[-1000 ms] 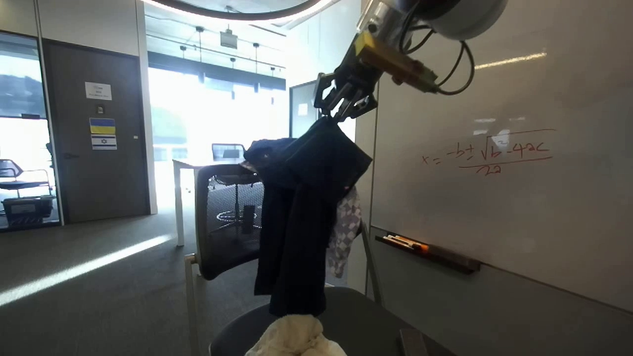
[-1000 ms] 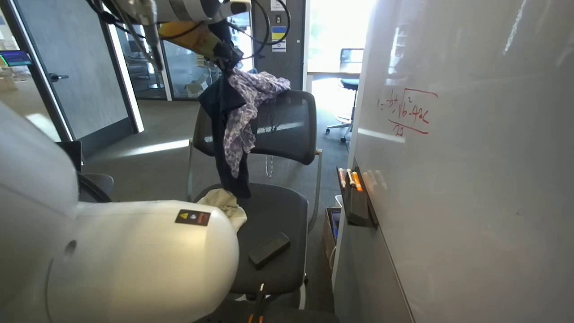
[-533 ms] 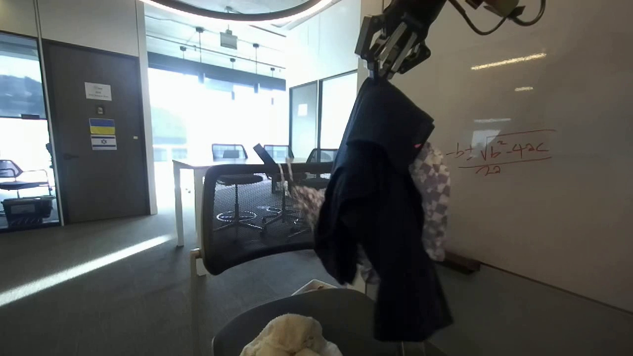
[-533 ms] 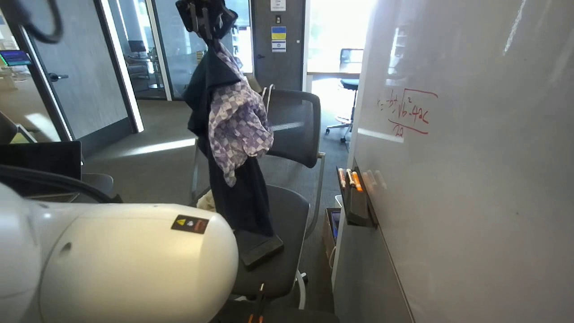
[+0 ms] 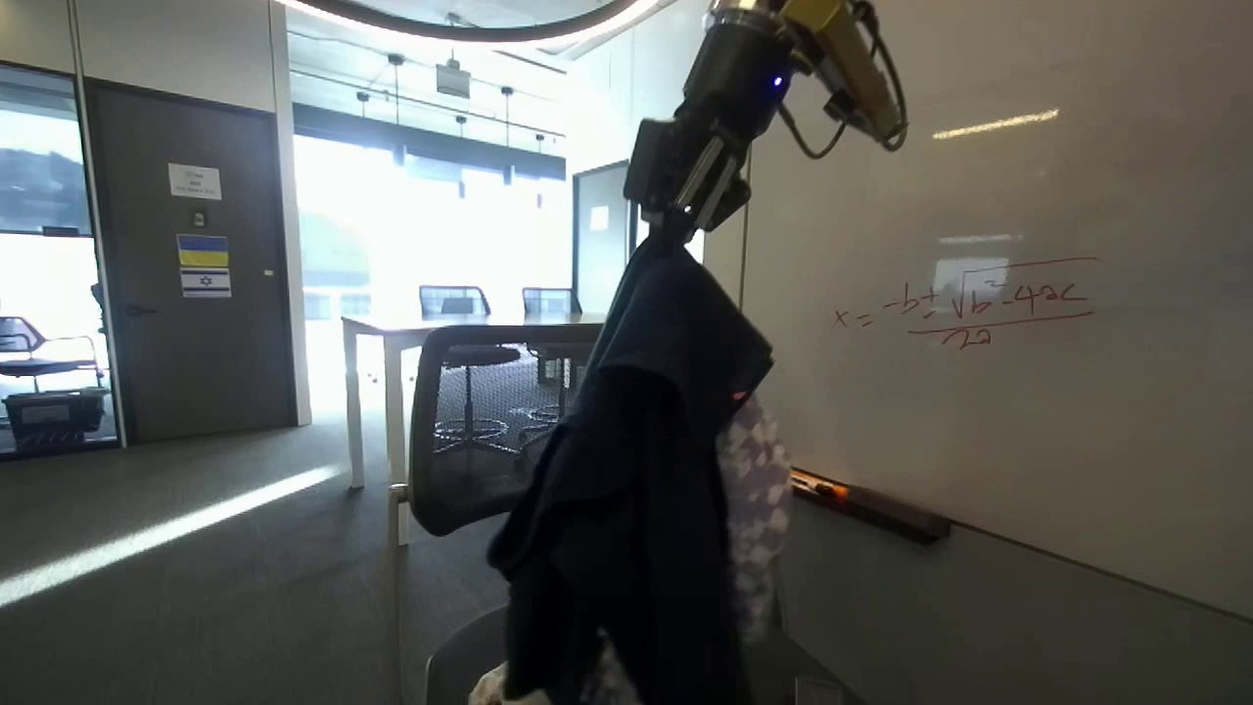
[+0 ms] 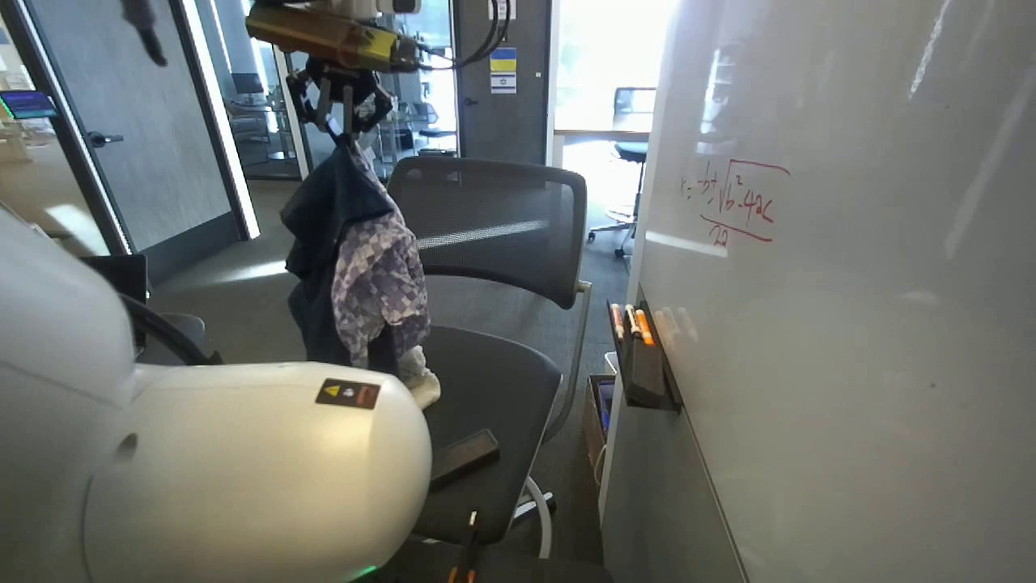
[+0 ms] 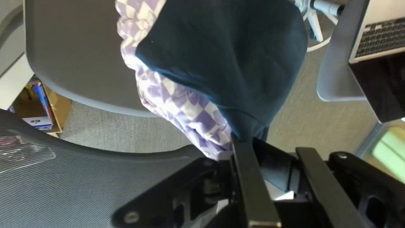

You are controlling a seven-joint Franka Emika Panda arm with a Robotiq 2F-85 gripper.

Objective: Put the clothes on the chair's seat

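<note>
Where my claw (image 5: pixel 672 229) hangs: near one end of the mesh backrest (image 6: pixel 502 214), higher than it, fingers downward.
Grip: jaws nearly together, clasping a gathered pinch of the navy garment (image 7: pixel 227 60), whose folds bunch at my fingertips.
Drape: that garment hangs below my claw; I cannot tell whether its lower end touches anything (my own white arm link (image 6: pixel 267 461) covers that part in an exterior view).
Checks: a purple-and-white checked garment (image 7: pixel 196 110) hangs below my claw as well, against the navy one, reaching up beside my fingers; whether I pinch it directly, I cannot tell.
Seat: the grey chair seat (image 7: pixel 79 57) lies lower than my claw, partly hidden by the garments.
On that seat: a cream cloth (image 6: pixel 425 390), below my claw and partly covered from view, and a dark oblong block (image 6: pixel 469 455).
Laptop (image 7: pixel 379 39): well apart from my claw, on another grey seat (image 7: pixel 335 69).
Whiteboard (image 6: pixel 850 324): off to one side of my claw, bearing a red formula (image 6: pixel 736 202); a tray (image 5: pixel 901 516) with markers (image 6: pixel 644 327) in it stands out below the writing, lower than my claw.
Cardboard box (image 7: pixel 53 107): on the floor (image 7: pixel 114 129), well below my claw.
</note>
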